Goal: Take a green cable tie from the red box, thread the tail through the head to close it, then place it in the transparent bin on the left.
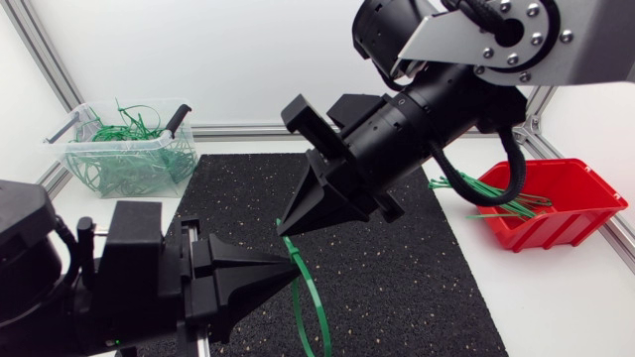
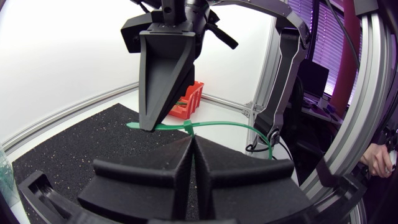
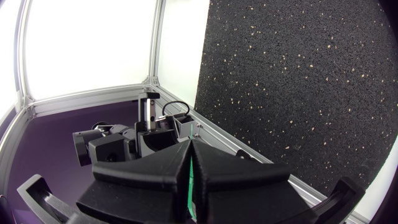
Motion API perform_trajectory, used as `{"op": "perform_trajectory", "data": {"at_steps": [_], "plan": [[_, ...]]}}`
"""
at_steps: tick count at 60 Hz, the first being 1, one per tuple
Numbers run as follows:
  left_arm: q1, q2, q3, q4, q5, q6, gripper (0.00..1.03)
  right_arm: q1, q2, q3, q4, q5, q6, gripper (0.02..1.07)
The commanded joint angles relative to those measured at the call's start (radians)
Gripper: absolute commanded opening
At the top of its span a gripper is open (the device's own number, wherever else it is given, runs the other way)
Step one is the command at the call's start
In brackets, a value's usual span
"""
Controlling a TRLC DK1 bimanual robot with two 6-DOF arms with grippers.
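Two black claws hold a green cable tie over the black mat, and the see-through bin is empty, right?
No. The transparent bin holds many green cable ties, as the head view shows. Yes, the left gripper and right gripper hold one green tie over the black mat.

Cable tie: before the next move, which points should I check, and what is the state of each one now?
1. Left gripper grips the cable tie: ok, its fingers are shut on the strip.
2. Right gripper grips the tie: ok, the right wrist view shows green between its shut fingers.
3. Tail is through the head: cannot tell. The tie curves into a loop, but the head is not clearly visible.
4. Loop hangs free of the black mat: cannot tell from these views.
5. Transparent bin is open and unobstructed: ok, nothing is over it, and it already holds ties.
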Motion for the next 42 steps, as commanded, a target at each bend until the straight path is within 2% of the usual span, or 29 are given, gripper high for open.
{"op": "perform_trajectory", "data": {"at_steps": [1, 5, 7, 8, 9, 14, 17, 19, 24, 27, 31, 38, 42], "plan": [[0.023, 0.013, 0.029, -0.002, 0.038, 0.001, 0.05, -0.002, -0.017, -0.007, 0.019, 0.021, 0.022, 0.08], [0.081, 0.017, 0.034, -0.010, 0.041, 0.004, 0.05, -0.001, -0.040, -0.011, 0.014, 0.021, 0.021, 0.09], [0.112, 0.023, 0.037, -0.012, 0.049, 0.004, 0.05, -0.001, -0.043, -0.010, 0.008, 0.020, 0.021, 0.15], [0.144, 0.031, 0.043, -0.018, 0.067, 0.004, 0.05, 0.002, -0.048, -0.007, -0.009, 0.018, 0.013, 0.26], [0.158, 0.032, 0.046, -0.024, 0.078, 0.002, 0.05, 0.002, -0.048, -0.004, -0.021, 0.018, 0.010, 0.30], [0.254, 0.048, 0.083, -0.072, 0.132, -0.010, 0.05, -0.007, -0.041, 0.019, -0.115, 0.023, -0.064, 0.47], [0.279, 0.054, 0.095, -0.093, 0.133, -0.012, 0.05, -0.013, -0.037, 0.027, -0.133, 0.027, -0.079, 0.55], [0.293, 0.057, 0.108, -0.116, 0.133, -0.012, 0.05, -0.031, -0.031, 0.039, -0.155, 0.041, -0.099, 0.65], [0.334, 0.075, 0.134, -0.147, 0.132, -0.012, 0.05, -0.059, -0.003, 0.070, -0.216, 0.101, -0.156, 0.78], [0.369, 0.088, 0.151, -0.176, 0.132, -0.009, 0.05, -0.076, 0.003, 0.082, -0.233, 0.147, -0.177, 0.79], [0.411, 0.111, 0.172, -0.207, 0.130, 0.002, 0.05, -0.081, -0.003, 0.082, -0.216, 0.262, -0.193, 0.79], [0.480, 0.125, 0.198, -0.257, 0.104, 0.060, 0.17, -0.100, -0.026, 0.072, -0.159, 0.472, -0.229, 0.80], [0.512, 0.125, 0.223, -0.286, 0.076, 0.088, 0.18, -0.131, -0.035, 0.073, -0.150, 0.549, -0.262, 0.80]]}}
